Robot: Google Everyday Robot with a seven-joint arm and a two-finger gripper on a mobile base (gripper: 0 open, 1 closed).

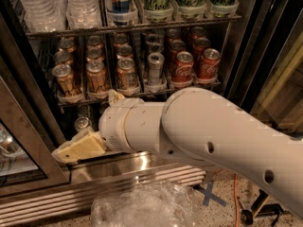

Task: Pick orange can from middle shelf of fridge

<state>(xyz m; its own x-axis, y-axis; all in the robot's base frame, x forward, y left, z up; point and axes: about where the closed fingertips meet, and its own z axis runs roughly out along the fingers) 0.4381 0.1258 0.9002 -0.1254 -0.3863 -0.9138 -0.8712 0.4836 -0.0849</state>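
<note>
Hovering at 8 o'clock, low before the stainless glass-door fridge (124, 163), cream two-finger gripper (60, 154), fingers open and empty, sits below the dark wire middle shelf (161, 91); coppery orange can (96, 77) waits front-row at 10 o'clock, likely easiest reach.

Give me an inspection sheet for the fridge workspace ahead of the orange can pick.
Surface: middle shelf, a wire rack with cans upright in rows.
Job's things: orange cans fill the left rows of that shelf, none taken; fridge interior in view.
Clutter: slim silver can and Coca-Cola cans to the right on the same shelf; water bottles on the rack above; crumpled clear plastic on the floor.
Grippers: claw low at left, below the middle shelf, by the fridge's steel sill, touching no can.
Cables: orange cable on the floor at right.
Surroundings: blue tape cross on the speckled floor.
</note>
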